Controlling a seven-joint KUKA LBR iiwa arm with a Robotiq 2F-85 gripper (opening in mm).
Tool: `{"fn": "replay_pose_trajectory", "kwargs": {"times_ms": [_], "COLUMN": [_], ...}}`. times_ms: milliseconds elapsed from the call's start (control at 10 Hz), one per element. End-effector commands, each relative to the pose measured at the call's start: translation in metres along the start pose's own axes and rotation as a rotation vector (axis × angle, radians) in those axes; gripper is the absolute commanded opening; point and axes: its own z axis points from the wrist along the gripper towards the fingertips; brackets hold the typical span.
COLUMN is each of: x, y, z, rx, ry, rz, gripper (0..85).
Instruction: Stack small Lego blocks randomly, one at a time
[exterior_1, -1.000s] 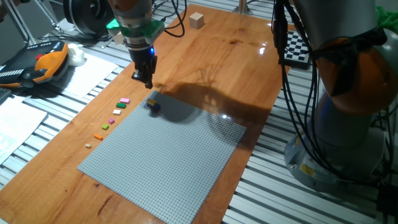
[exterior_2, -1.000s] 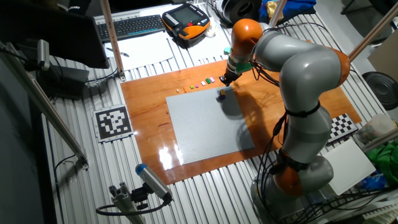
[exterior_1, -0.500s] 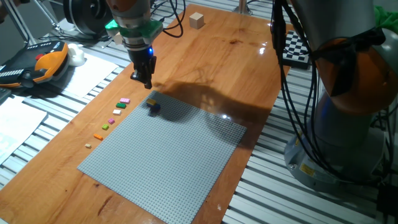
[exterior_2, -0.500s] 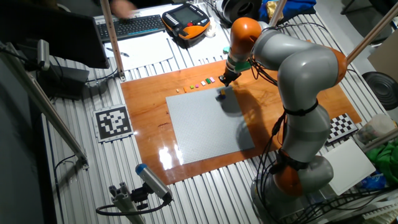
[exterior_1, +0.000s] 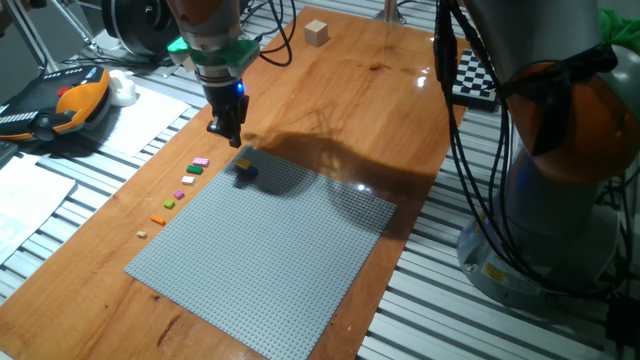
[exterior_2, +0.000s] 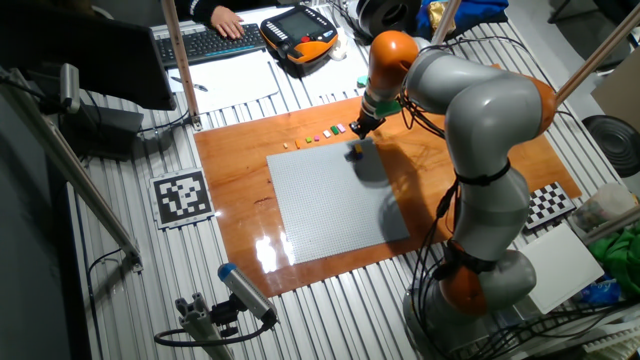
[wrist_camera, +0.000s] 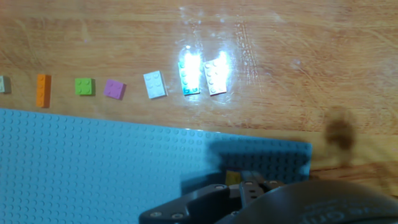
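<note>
Gripper (exterior_1: 226, 133): aloft beside the baseplate (exterior_1: 262, 250) corner, empty, whether closed unreadable; we should centre squarely over one loose brick in the row (wrist_camera: 152, 84), stack (exterior_1: 245, 167) just alongside.

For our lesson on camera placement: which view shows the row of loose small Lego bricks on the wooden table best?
The hand view: the row of small Lego bricks shows most bricks' colour and studs. Both fixed views show only tiny coloured specks beside the grey studded baseplate.
</note>
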Motion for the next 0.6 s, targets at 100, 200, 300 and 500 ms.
{"fn": "replay_pose_trajectory", "kwargs": {"times_ms": [100, 200, 300, 500], "x": [-0.0008, 0.0001, -0.0004, -0.0027], "y": [0.0001, 0.0013, 0.0024, 0.0024], "z": [0.0013, 0.0018, 0.0037, 0.0056], "rx": [0.001, -0.001, -0.001, -0.005], "ry": [0.001, 0.002, -0.002, -0.004], "rz": [-0.003, -0.001, 0.0, 0.0], "gripper": [0.0, 0.0, 0.0, 0.0]}}
